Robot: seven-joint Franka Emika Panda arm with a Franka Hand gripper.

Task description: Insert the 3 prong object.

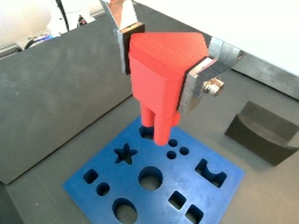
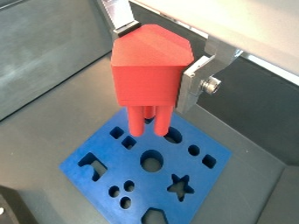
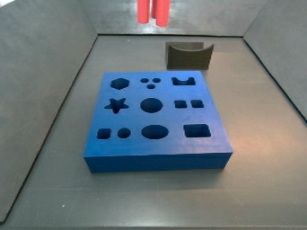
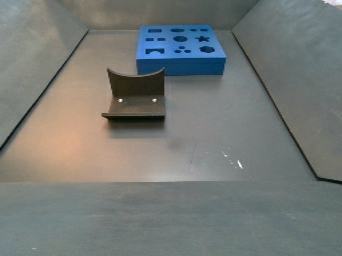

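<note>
Hand (image 1: 163, 63): I see it grasping the 3 prong object (image 1: 158, 74).
Position: above the blue block (image 1: 163, 179).

My gripper (image 1: 163, 63): two flat silver plate fingers (image 1: 200, 77), bare metal, edges squared. In both wrist views one plate shows broadside with a stepped, notched outline and a round silver screw head (image 2: 211, 85) set into it. Same screw in a wrist view (image 1: 212, 85), with a washer-like ring around it. The far finger (image 1: 121, 19) shows only as a thin silver strip, with a small tan-orange patch beside it. Dark pad edge faintly seen along the inner face of the near plate. No markings in sight. In the side views none of my body shows
</note>
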